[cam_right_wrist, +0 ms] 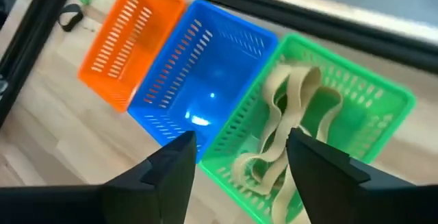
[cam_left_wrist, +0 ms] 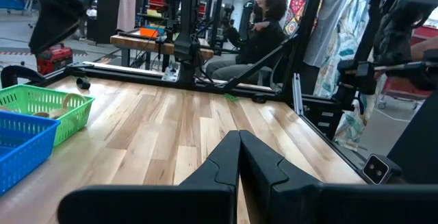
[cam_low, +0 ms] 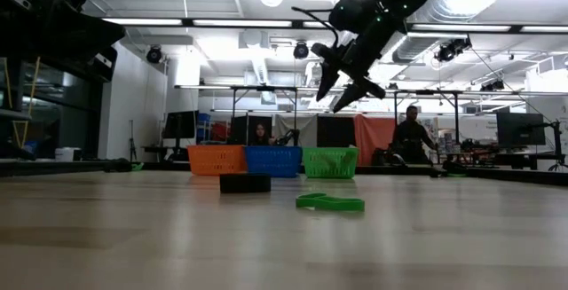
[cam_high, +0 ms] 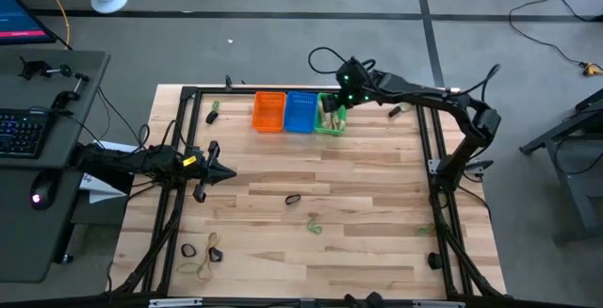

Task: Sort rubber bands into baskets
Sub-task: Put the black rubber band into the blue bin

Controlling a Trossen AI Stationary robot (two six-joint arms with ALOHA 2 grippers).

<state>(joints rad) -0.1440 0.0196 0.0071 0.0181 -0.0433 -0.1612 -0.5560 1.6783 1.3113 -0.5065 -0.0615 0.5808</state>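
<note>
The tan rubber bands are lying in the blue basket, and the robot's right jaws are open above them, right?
Not quite. The tan rubber bands are lying in the green basket, not the blue basket, which looks empty. The right wrist view shows it. The rest holds: the right gripper hangs above them with its jaws open.

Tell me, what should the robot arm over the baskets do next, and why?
Probably lift away and go for another band. The right gripper hangs open and empty above the green plastic basket, where tan rubber bands already lie. Loose ones, like the green rubber band, wait on the wooden table.
</note>
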